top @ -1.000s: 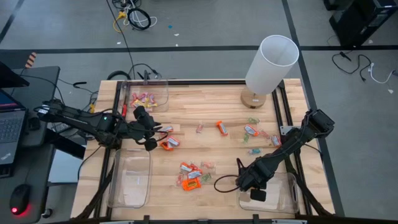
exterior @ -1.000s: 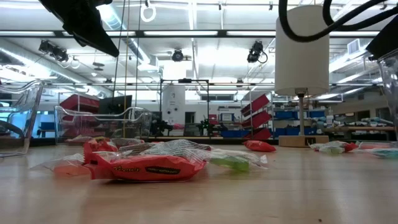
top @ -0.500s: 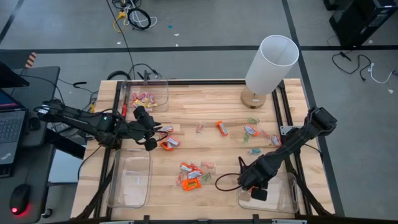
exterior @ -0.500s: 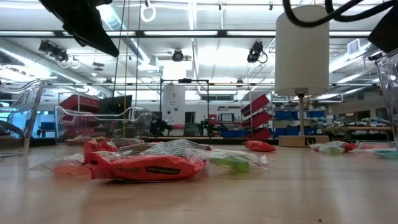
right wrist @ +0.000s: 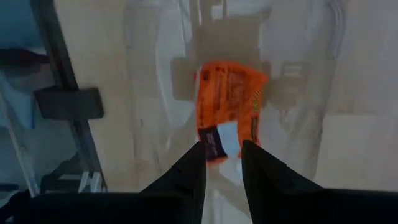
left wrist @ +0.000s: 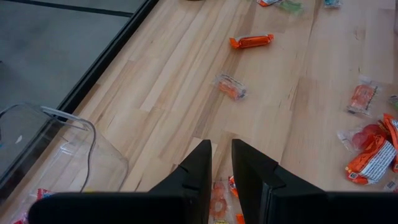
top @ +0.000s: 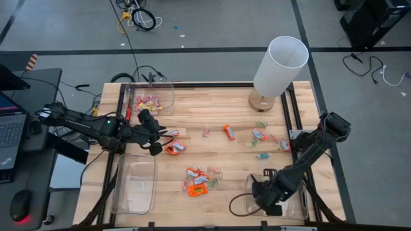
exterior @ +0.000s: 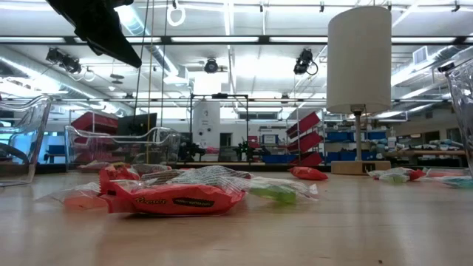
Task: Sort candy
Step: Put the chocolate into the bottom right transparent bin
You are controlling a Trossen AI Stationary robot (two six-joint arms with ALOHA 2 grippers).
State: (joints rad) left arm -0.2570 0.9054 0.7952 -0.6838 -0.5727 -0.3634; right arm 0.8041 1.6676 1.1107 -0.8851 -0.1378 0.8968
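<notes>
Right tool (right wrist: 222,163), nearly closed, hangs empty above orange candy (right wrist: 229,110) in the bin.

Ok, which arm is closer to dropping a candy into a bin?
Right. Its end effector hangs over the clear bin at the table's front right, but is empty, above an orange candy in the bin. The left end effector is over bare table, not a bin.
</notes>
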